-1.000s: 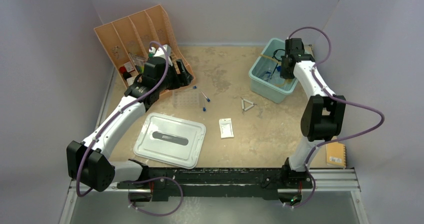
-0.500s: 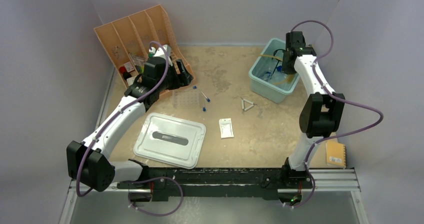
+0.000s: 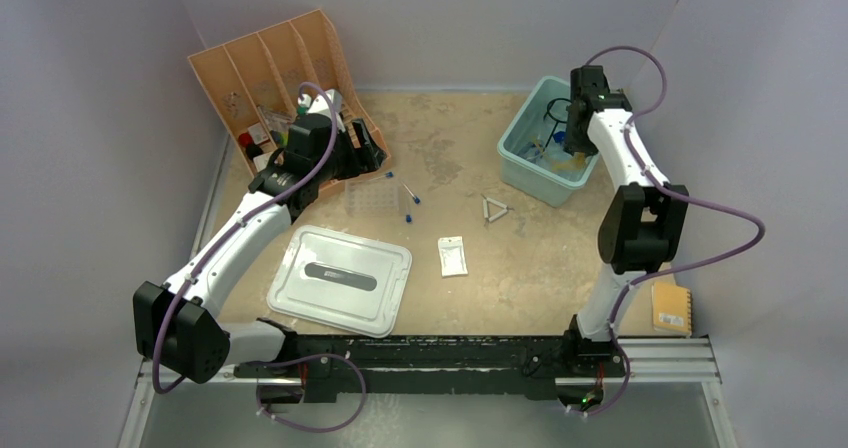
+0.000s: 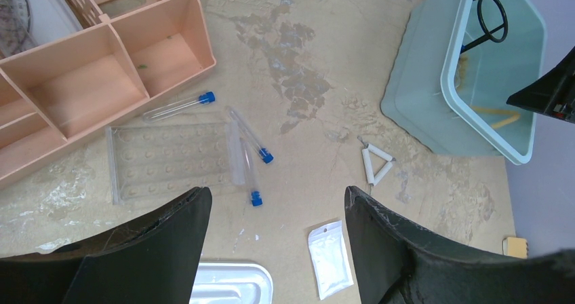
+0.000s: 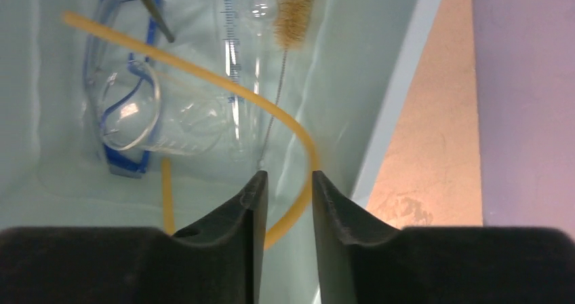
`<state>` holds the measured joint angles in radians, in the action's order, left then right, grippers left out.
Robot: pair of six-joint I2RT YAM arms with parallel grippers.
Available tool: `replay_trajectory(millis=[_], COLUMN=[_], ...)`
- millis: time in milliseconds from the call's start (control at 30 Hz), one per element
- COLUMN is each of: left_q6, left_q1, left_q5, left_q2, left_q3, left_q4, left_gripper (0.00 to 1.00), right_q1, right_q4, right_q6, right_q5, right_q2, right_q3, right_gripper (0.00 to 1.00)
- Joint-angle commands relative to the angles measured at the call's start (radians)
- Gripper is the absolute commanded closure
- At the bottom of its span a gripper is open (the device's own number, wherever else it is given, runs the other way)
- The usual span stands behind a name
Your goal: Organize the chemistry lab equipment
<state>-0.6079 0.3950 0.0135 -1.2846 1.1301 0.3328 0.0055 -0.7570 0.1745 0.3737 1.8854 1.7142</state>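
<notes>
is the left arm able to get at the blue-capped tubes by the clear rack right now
Probably yes. The left arm hangs above them, jaws open and empty; the blue-capped tubes lie uncovered beside the clear rack, nothing across them.

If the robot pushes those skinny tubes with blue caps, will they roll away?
Probably: the tubes are round and lie flat on the table, so they'd likely roll sideways. They look thin and clear, maybe breakable and slippery.
</notes>
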Motion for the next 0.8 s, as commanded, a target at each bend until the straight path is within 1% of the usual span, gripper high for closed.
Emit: replay_trajectory(millis=[0,233,367,467,600,767], left_q6=[0.01,0.005,0.001,-0.003,-0.007,-0.004], left_q1=[0.004,0.004,0.004,0.004,0.004,0.004], left_q5=[-0.01,-0.005,-0.001,0.003,0.005,-0.003], left_q2=[0.017,0.022,0.021,0.017,0.015,0.023], left_q3=[-0.006,-0.011,-0.016,-0.017,-0.02,-0.026], left_q4=[-0.017,-0.023,-0.033,-0.039,-0.041,-0.036], left_gripper=[0.29,0.29,0.29,0.29,0.29,0.29], right_q1=[-0.004,-0.003,0.015,0.085,0.242,0.376], right_q4=[0.078,0.137,0.152,0.19,0.255,0.304], right_q6=[-0.007,-0.044,-0.067,-0.096,-0.167,-0.23], right_q5=[-0.071,-0.101,-0.191,-0.228,-0.24,-0.299], right_q2=[-0.108,-0.209,-0.26,-0.304,-0.36,-0.38], right_q3=[-0.003,0.001,-0.006,-0.051,-0.142,-0.275], right_gripper=[0.64,0.59,0.58,0.57,0.53,0.4])
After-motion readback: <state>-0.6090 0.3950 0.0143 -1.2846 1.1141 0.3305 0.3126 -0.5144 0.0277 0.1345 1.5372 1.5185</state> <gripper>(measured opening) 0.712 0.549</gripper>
